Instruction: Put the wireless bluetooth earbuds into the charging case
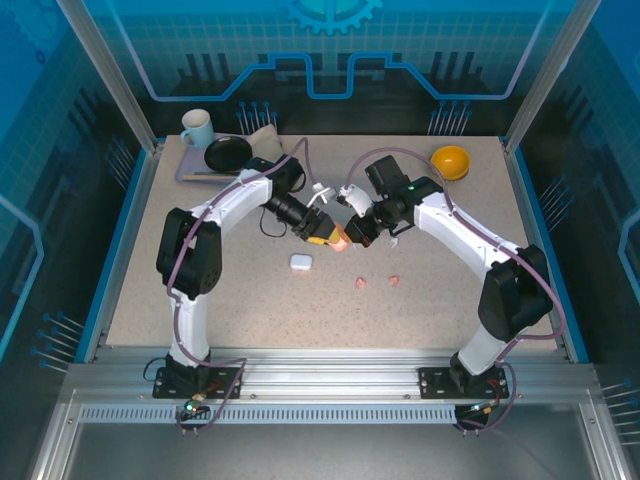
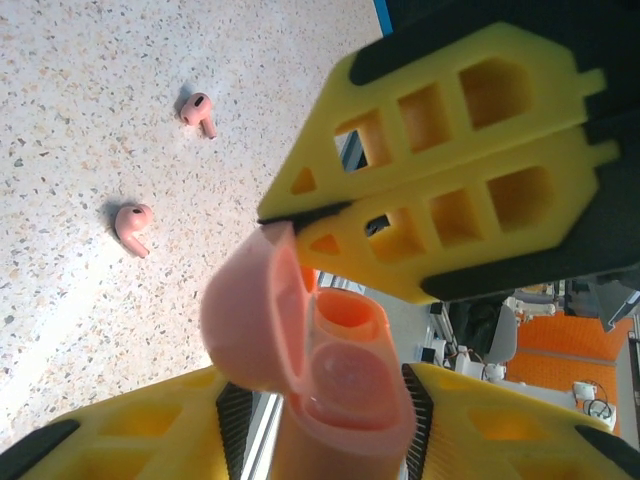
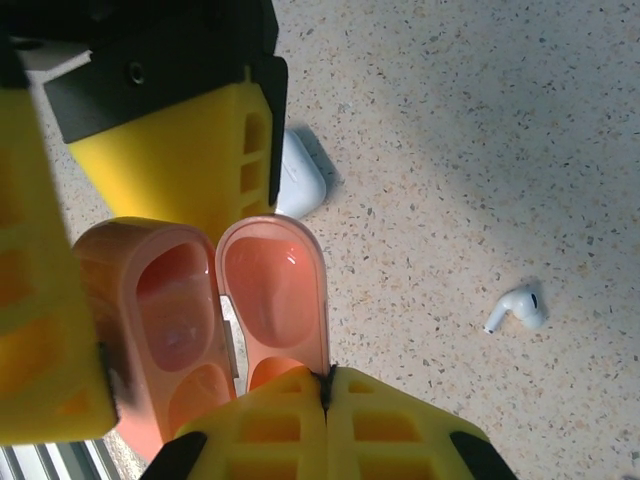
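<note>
Pink case [image 1: 338,240] held open above tabletop [image 1: 200,300], left end effector [image 2: 320,425] seemingly clamped on its body, right end effector [image 3: 327,395] pinched shut on lid [image 3: 272,290] rim, pink bud [image 2: 132,224] and second pink bud [image 2: 197,110] lying near the case, white bud [image 3: 520,308] and white case [image 3: 298,175] beside it.

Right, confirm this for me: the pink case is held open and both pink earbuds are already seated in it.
Not right. The pink case is held open, but its wells are empty: both pink earbuds lie loose on the table, apart from the case. The left wrist view shows it.
</note>
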Controlling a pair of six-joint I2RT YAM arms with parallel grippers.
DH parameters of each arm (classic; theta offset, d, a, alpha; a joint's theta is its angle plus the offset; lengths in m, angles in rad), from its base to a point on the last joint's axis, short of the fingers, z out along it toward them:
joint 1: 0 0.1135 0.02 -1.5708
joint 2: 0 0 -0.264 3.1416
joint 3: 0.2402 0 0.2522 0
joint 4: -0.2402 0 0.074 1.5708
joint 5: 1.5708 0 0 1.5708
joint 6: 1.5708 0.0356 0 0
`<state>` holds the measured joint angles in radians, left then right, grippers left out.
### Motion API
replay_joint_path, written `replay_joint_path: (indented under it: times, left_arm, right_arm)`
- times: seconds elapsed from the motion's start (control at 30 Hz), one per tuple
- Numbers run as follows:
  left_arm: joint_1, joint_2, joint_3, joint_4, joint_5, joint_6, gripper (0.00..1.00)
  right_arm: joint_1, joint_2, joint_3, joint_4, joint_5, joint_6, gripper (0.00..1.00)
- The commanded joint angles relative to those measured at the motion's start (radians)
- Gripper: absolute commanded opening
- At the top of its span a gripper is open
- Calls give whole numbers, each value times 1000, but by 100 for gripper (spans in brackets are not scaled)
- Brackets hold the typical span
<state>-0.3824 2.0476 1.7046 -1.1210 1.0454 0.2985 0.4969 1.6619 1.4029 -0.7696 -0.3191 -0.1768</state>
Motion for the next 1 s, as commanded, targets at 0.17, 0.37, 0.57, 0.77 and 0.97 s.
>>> replay_joint_path:
  times: [0.17, 0.37, 0.57, 0.77, 0.97]
  left_arm:
    - [-1, 11, -10, -14, 37, 34, 39]
    - [-1, 7, -19, -13, 48, 37, 33]
    - [-1, -8, -40, -8, 53, 40, 20]
    - [-1, -45, -80, 19, 54, 34, 2]
    - [2, -115, -151, 104, 36, -4, 0]
  right_arm:
    - [-1, -26, 35, -7, -24, 13, 0]
    - [-1, -27, 38, -5, -24, 16, 0]
    - [-2, -30, 41, -3, -15, 24, 0]
    - [-7, -34, 47, 9, 4, 51, 0]
    - [-17, -39, 65, 4, 62, 97, 5]
